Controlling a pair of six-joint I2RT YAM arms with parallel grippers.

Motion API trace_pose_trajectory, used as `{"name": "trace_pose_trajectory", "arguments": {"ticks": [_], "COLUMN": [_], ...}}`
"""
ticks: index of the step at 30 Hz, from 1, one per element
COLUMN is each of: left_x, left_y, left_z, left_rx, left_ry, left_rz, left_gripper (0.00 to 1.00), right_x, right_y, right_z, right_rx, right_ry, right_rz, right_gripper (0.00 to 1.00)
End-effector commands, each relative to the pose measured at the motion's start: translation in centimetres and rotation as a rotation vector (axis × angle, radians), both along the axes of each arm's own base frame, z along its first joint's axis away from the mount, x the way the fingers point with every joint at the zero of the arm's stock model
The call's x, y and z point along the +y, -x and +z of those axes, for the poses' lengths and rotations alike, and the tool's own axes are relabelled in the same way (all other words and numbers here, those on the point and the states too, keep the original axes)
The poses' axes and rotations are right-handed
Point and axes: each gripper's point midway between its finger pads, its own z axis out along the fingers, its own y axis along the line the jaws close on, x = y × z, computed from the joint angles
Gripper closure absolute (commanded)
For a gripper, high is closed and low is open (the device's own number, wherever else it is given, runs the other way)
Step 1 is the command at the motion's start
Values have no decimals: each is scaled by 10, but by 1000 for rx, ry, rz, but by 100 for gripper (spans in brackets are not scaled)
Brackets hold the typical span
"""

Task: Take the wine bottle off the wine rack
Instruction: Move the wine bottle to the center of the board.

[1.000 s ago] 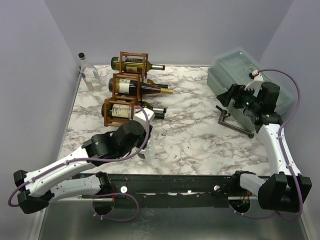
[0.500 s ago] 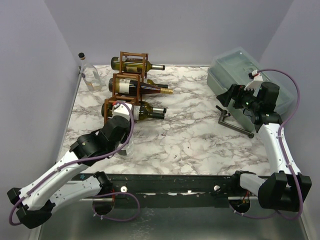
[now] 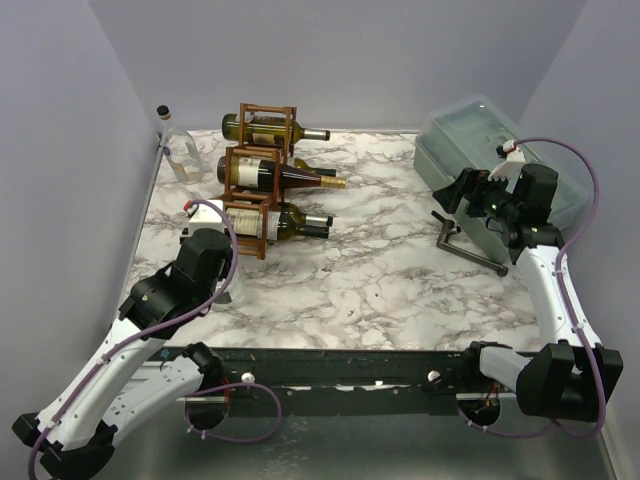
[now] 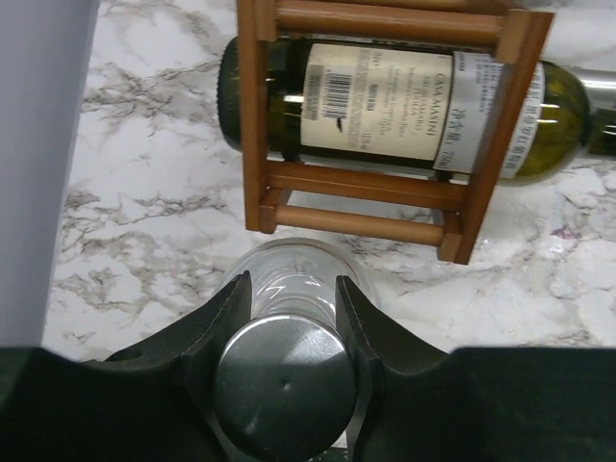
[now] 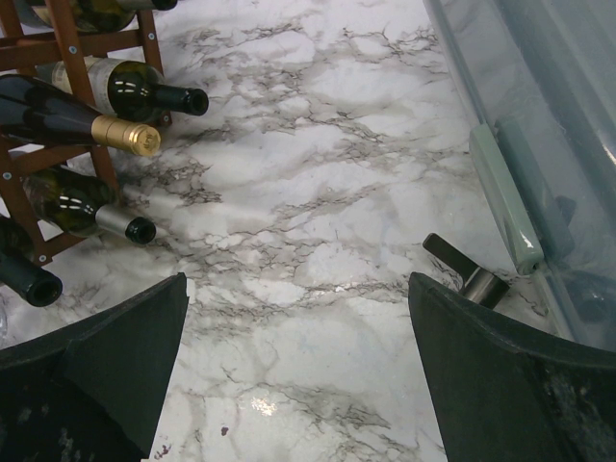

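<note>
Gripping pincer, left (image 4: 291,289): closed on the held bottle (image 4: 284,385), its fingers (image 4: 223,318) clamped at the neck by the grey cap. A hold that high lets the body hang plumb, ready to stand on its base.
Held bottle: clear glass with no label showing, seen cap-on from the wrist. It is out of the rack (image 4: 361,183), just beside the near cell, at the near left of the surface (image 4: 144,241). I cannot tell whether its base touches down. I judge it the task's bottle, already off.
Near bottle (image 4: 385,96): green with a white barcoded label, lying on its side and cradled between bars so it cannot roll.
Right pincer (image 5: 296,289): jaws wide apart, gripping nothing, held up at the right and well apart from the rack. It is probably parked out of the left arm's way.
Tool (image 5: 467,269): a grey metal handle lying just beside the bin (image 5: 539,115).
Rack: reddish-brown bars forming square cells that step away from the arms. The necks poke out the right side, the open way to slide a bottle free.
Gold-foil bottle (image 3: 335,182): dark, lying in the middle cell.
Far bottle (image 3: 262,127): green with a dark neck, lying in the last cell.
Corner bottle (image 3: 177,150): clear with a dark cap, upright at the far left, apart from the rack.
Bin: pale and lidded, at the far right.
</note>
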Motion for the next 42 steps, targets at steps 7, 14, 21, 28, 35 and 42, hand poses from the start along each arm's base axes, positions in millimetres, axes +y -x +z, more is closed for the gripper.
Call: {"name": "trace_pose_trajectory", "arguments": {"ticks": [7, 14, 21, 28, 35, 42], "left_x": [42, 57, 70, 85, 105, 123], "left_y": [-9, -17, -22, -32, -45, -70], "left_z": [25, 21, 25, 27, 29, 51], "left_rx": [-161, -175, -211, -256, -289, -366], "left_ry": [30, 45, 66, 102, 111, 131], "left_rz": [220, 297, 352, 410, 492, 561], "left_gripper": [100, 100, 100, 100, 100, 100], "right_x": [-4, -4, -4, -4, -4, -2], "right_y": [-4, -5, -5, -5, -5, -4], "right_z": [-6, -6, -8, -8, -8, -7], "right_rx": [-6, -4, 1, 3, 4, 4], "right_ry": [21, 21, 22, 21, 19, 12], "right_rz": [-10, -9, -9, -7, -7, 3], "right_gripper": [0, 0, 0, 0, 0, 0]}}
